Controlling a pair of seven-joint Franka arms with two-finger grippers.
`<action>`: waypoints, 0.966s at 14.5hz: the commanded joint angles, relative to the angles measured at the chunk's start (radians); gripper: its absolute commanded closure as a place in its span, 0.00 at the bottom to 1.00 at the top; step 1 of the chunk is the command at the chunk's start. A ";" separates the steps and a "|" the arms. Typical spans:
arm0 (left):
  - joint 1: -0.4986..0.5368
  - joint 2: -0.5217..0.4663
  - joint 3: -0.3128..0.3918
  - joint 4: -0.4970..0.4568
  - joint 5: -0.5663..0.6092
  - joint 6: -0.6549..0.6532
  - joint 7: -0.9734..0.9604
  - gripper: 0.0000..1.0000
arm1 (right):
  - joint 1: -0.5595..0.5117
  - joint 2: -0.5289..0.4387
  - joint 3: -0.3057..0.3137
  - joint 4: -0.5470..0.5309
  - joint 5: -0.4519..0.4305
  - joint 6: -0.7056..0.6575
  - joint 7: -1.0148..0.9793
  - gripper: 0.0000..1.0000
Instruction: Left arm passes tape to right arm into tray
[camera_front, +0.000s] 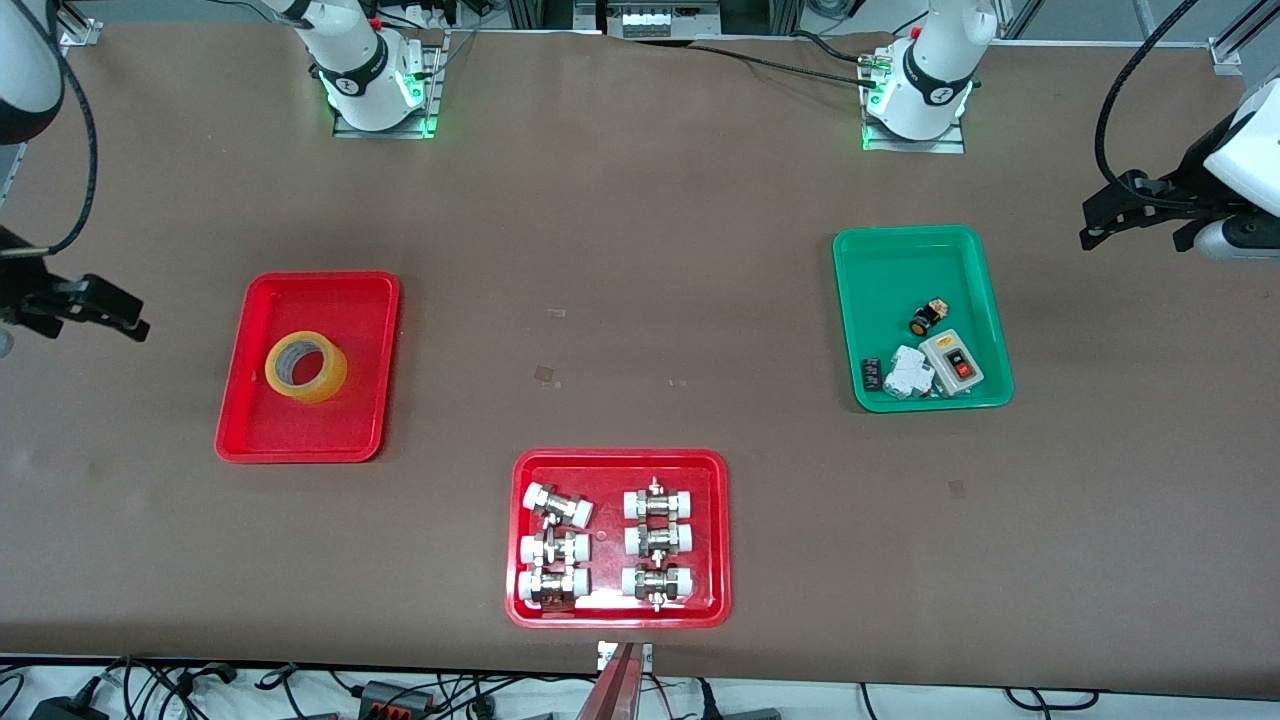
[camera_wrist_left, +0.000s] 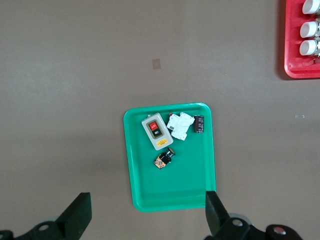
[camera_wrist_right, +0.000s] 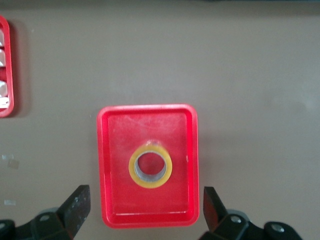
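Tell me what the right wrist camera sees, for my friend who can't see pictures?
A yellow roll of tape lies flat in a plain red tray on a brown table, seen from straight above. The right pincer hangs open over the tray, holding nothing. Another red tray of metal fittings peeks in at the edge.

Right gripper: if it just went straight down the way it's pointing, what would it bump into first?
Probably the red tray. The right gripper is open and points down at the table, with the tape lying flat in the tray just ahead of its fingers. Depth is unclear, so the exact landing spot is uncertain.
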 joint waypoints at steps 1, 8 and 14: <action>0.004 0.013 -0.006 0.031 0.010 -0.024 0.003 0.00 | 0.014 -0.103 -0.008 -0.117 -0.017 0.000 -0.013 0.00; 0.004 0.011 -0.005 0.031 0.010 -0.026 0.003 0.00 | 0.013 -0.101 -0.007 -0.053 0.000 -0.103 0.003 0.00; 0.004 0.011 -0.006 0.031 0.010 -0.026 0.002 0.00 | 0.020 -0.100 -0.005 -0.053 0.001 -0.103 0.004 0.00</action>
